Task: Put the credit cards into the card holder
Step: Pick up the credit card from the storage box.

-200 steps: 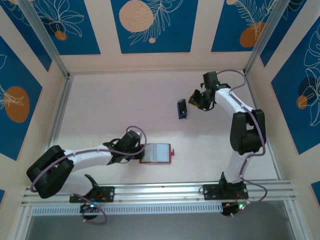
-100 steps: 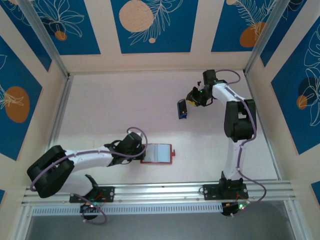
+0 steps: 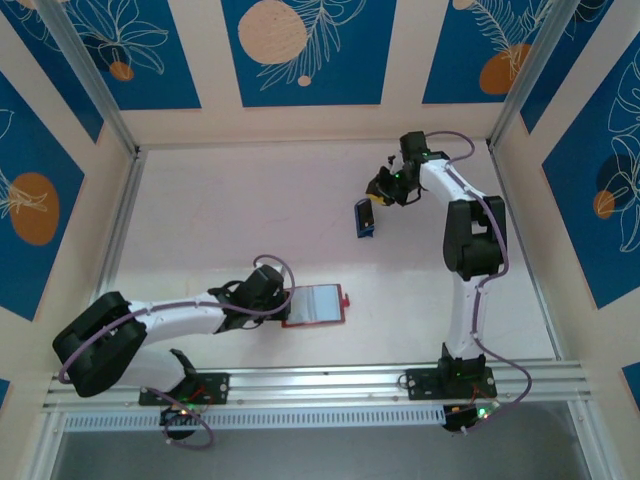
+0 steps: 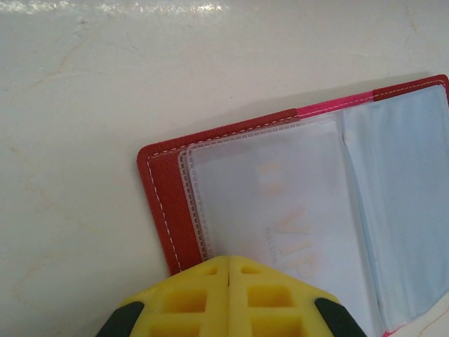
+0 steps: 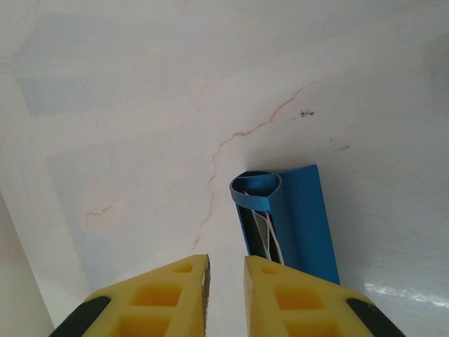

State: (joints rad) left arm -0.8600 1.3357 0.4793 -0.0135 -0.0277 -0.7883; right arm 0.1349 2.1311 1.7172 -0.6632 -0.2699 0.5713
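The red card holder (image 3: pixel 315 306) lies open on the table, its clear pockets (image 4: pixel 295 210) facing up. My left gripper (image 3: pixel 284 303) is shut, and its yellow fingertips (image 4: pixel 229 261) rest on the holder's left half near the red edge (image 4: pixel 158 203). The credit cards (image 3: pixel 364 217) sit in a blue stand at the back right, with a curled blue strip at their far end (image 5: pixel 256 189). My right gripper (image 3: pixel 380 192) hovers just right of them. Its jaws (image 5: pixel 226 263) stand a narrow gap apart with bare table between, and the cards (image 5: pixel 295 217) sit just beyond the right finger.
A metal rail (image 3: pixel 320 383) runs along the near edge with both arm bases on it. Cream walls with blue panels close in the back and sides, and a metal post (image 3: pixel 118 230) lines the left side. Open table lies between the holder and the cards.
My right arm has swung back and to the left, bringing its gripper closer to the cards, and its jaws have narrowed. The left arm has not moved, but the holder has turned slightly.
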